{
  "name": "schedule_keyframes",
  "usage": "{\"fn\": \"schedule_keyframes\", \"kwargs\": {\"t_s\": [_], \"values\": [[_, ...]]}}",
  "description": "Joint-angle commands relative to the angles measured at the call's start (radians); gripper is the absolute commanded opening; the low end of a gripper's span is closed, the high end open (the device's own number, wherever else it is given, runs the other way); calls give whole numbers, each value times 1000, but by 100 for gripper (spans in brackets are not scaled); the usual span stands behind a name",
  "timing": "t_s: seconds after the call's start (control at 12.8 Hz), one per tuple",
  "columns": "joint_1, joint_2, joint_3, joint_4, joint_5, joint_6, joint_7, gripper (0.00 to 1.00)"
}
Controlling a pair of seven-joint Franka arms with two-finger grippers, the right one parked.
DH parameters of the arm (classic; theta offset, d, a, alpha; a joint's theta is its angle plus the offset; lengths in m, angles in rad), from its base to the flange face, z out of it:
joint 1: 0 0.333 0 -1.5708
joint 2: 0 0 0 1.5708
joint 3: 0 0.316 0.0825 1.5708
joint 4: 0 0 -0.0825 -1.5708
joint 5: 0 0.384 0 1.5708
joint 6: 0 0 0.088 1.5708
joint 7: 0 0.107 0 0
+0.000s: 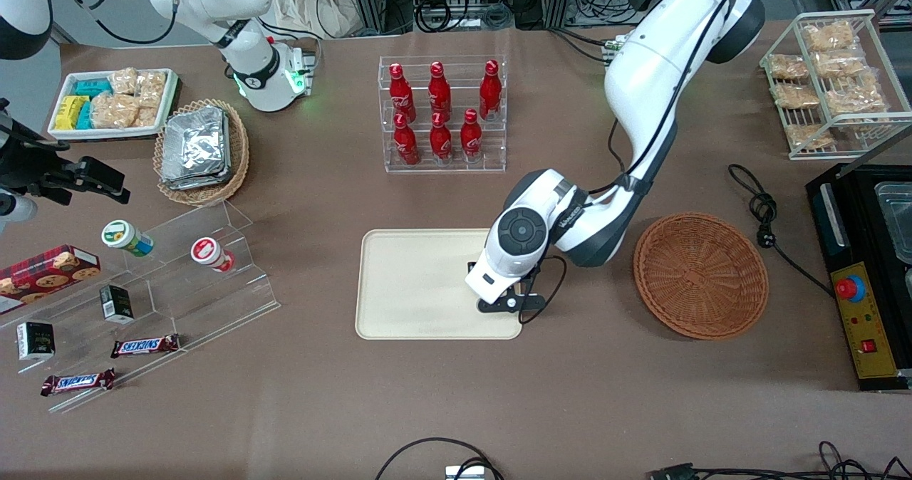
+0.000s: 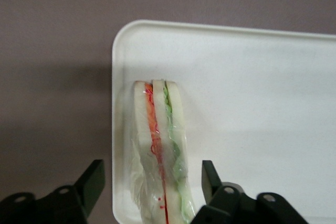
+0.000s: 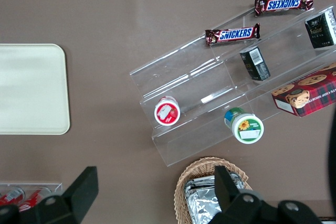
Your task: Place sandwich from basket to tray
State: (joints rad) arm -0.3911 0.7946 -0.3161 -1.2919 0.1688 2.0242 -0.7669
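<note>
- In the left wrist view, the gripper (image 2: 152,182) is closest to the lens, its two dark fingers (image 2: 92,184) spread wide with a clear gap on each side of the sandwich (image 2: 160,150); they grip nothing.
- The sandwich, a wrapped wedge with red and green filling between pale bread, rests on the tray (image 2: 252,103), close to one corner and its rim.
- In the front view, the gripper (image 1: 502,298) hangs over the tray (image 1: 413,280) edge nearest the basket (image 1: 700,275).
- The reddish-brown basket sits beside the tray, toward the working arm's end of the table.
</note>
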Motion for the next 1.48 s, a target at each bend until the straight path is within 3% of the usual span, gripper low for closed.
{"fn": "schedule_keyframes", "kwargs": {"t_s": [0.0,0.55,0.78,1.17,1.4], "values": [[21,-145,29,-39,15,-183,-57,100],[207,-639,23,-526,-40,-121,13,100],[311,-718,26,-538,-74,-160,154,100],[513,-741,28,-456,-84,-283,458,100],[612,-717,28,-379,-189,-288,573,100]]}}
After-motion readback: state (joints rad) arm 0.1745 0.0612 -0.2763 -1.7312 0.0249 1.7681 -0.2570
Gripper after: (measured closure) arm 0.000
